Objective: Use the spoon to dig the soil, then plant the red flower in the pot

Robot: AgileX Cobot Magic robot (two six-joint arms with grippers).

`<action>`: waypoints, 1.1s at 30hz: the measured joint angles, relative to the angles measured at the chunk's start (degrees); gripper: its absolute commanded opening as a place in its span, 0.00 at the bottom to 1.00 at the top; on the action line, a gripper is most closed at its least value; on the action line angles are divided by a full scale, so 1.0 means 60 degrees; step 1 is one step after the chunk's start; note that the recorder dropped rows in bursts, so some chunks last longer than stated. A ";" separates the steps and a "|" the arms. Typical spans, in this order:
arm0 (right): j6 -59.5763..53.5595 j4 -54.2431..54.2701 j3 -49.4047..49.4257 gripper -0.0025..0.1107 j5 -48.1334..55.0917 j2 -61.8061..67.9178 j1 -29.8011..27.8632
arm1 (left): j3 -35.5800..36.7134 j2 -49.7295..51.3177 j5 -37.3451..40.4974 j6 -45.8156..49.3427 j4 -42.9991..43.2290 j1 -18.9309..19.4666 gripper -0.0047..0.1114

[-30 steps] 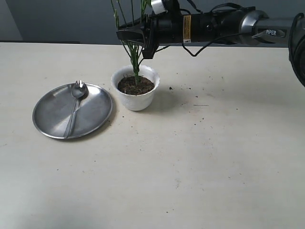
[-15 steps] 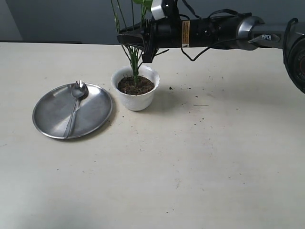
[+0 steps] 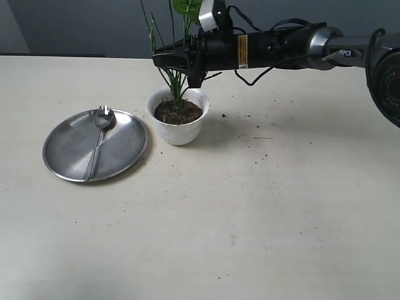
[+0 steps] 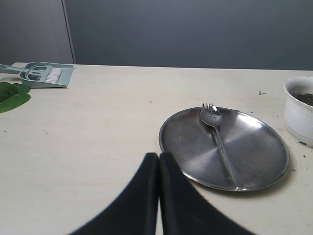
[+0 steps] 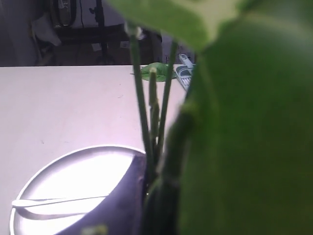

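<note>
Pot [image 3: 179,125]: white, smooth, faint sheen, wavy rim. Soil [image 3: 178,112]: dark brown, crumbly, coarse. Spoon [image 3: 99,137]: polished silver metal, tined tip. Plate [image 3: 125,150]: brushed steel, dull reflective. Stems [image 3: 177,87]: green, thin, smooth. Leaf [image 5: 249,127]: green, matt. Tabletop [image 3: 250,219]: pale cream, matt, flecked with soil crumbs. Right arm [image 3: 275,47]: black, semi-gloss casing.

Closed left gripper [image 4: 158,169] fingers pressed together, above bare table [image 4: 98,127]. Spoon [image 4: 220,142] lying in steel plate [image 4: 186,147], tines toward twelve o'clock. White pot [image 4: 298,117] of soil [image 4: 304,98] just beside the plate. Green dustpan [image 4: 41,74] and leaf [image 4: 12,95] close together.
</note>
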 measured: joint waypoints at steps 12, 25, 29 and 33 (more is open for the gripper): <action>0.0745 -0.0592 -0.0033 0.02 -0.0180 0.0011 -0.0021 | 0.0000 0.0000 0.0000 0.0000 0.0000 0.0000 0.04; 0.1097 -0.0580 0.0094 0.02 -0.0243 -0.0002 -0.0184 | 0.0000 0.0000 0.0000 0.0000 0.0000 0.0000 0.04; 0.1097 -0.0648 0.0094 0.02 -0.0310 -0.0002 -0.0184 | 0.0000 0.0000 0.0000 0.0000 0.0000 0.0000 0.04; 0.1075 -0.0723 0.0094 0.02 -0.0369 -0.0002 -0.0184 | 0.0000 0.0000 0.0000 0.0000 0.0000 0.0000 0.04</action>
